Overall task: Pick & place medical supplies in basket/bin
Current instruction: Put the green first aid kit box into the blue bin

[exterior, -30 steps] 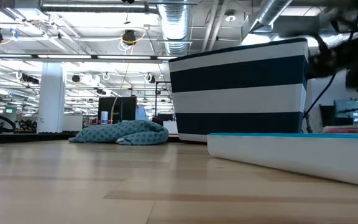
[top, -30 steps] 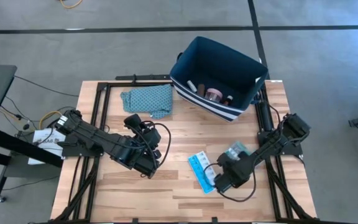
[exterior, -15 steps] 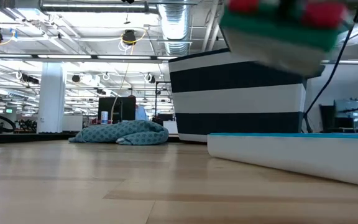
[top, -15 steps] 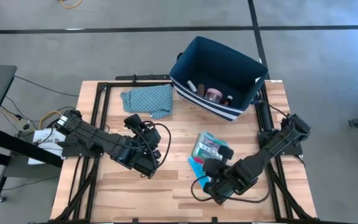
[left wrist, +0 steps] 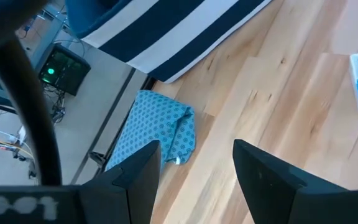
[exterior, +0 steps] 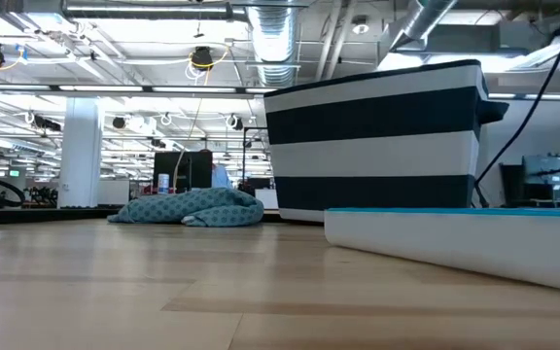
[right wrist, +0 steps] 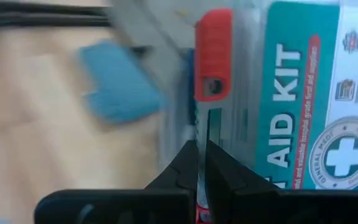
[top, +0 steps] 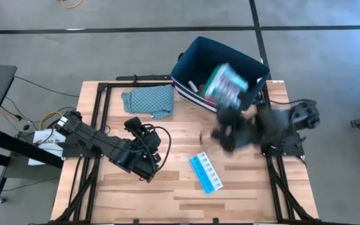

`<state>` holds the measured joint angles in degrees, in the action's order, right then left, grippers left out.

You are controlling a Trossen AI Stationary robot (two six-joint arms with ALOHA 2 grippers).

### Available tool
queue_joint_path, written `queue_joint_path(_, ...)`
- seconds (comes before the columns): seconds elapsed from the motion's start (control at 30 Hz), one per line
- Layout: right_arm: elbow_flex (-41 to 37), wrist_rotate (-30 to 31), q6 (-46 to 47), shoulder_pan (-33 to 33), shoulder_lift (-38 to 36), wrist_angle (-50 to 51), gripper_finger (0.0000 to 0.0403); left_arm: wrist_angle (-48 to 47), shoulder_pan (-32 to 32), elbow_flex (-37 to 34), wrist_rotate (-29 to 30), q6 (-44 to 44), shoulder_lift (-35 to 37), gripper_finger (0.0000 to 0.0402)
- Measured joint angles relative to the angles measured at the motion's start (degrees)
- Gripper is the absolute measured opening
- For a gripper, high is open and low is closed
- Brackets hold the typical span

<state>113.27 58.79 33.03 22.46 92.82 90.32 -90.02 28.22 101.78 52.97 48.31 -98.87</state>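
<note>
You are carrying the first-aid packet to the bin.

From above, your right gripper [top: 227,119] is holding the green-red packet [top: 225,85] over the navy bin [top: 195,55]. At the right wrist, its fingers are clamped on the packet's edge. Left gripper [left wrist: 194,168] is waiting, spread. Next comes a release inside the bin.

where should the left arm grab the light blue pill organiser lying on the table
Take the pill organiser across its narrow width near the middle, coming straight down from above. It lies flat and long, slanted on the wooden table, so the jaws must turn to span the short sides. The left gripper waits beside it.
</note>
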Motion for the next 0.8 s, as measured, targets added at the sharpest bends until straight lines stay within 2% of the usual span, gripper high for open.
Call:
queue_joint_path(0.23, -2.76, -4.50, -0.37, -21.82, -8.40, -0.31, 0.0007, 0.03, 1.63, 0.00, -0.22, 1.11, 0.00, 0.0193)
queue_joint_path(0.43, -13.24, -18.38, -2.05, -38.50, -9.51, -2.18, 0.0008, 0.00, 2.88, 0.00, -0.22, 3.30, 0.00, 0.0193)
queue_joint_path(0.5, -18.21, -23.16, -6.21, -41.47, -9.02, -4.90, 0.0008, 0.03, 3.37, 0.00, -0.22, 3.33, 0.00, 0.0193)
queue_joint_path(0.63, -26.69, -28.26, -12.36, -44.43, -7.01, -13.57, 0.0008, 0.03, 4.07, 0.00, -0.22, 3.35, 0.00, 0.0193)
queue_joint_path(0.8, -29.78, -34.76, -17.03, -46.21, -4.39, -22.72, 0.0009, 0.00, 4.13, 0.00, -1.19, 3.57, 0.00, 0.0193)
